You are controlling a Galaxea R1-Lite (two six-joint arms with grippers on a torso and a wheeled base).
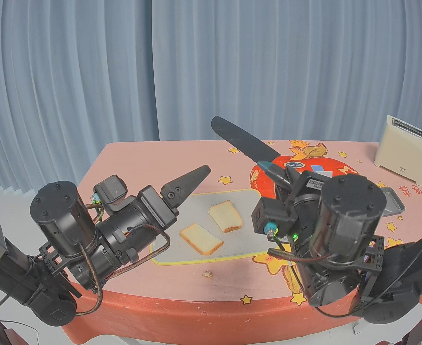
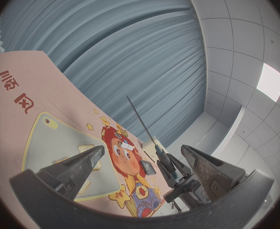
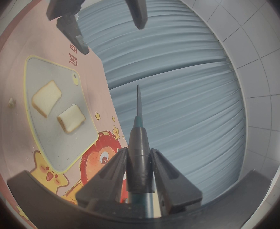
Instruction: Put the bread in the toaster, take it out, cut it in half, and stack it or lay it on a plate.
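At the centre of the head view, two bread halves (image 1: 202, 238) lay apart on the cutting board (image 1: 251, 226). The right gripper (image 3: 139, 159) clasped the knife (image 1: 242, 140), blade raised. The left gripper (image 2: 142, 150) hovered at left, jaws spread.

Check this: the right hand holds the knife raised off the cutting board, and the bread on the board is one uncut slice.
Wrong on the bread: the head view shows it cut in two, a near half and a far half, lying apart on the cutting board. The right hand does hold the knife raised off the board.
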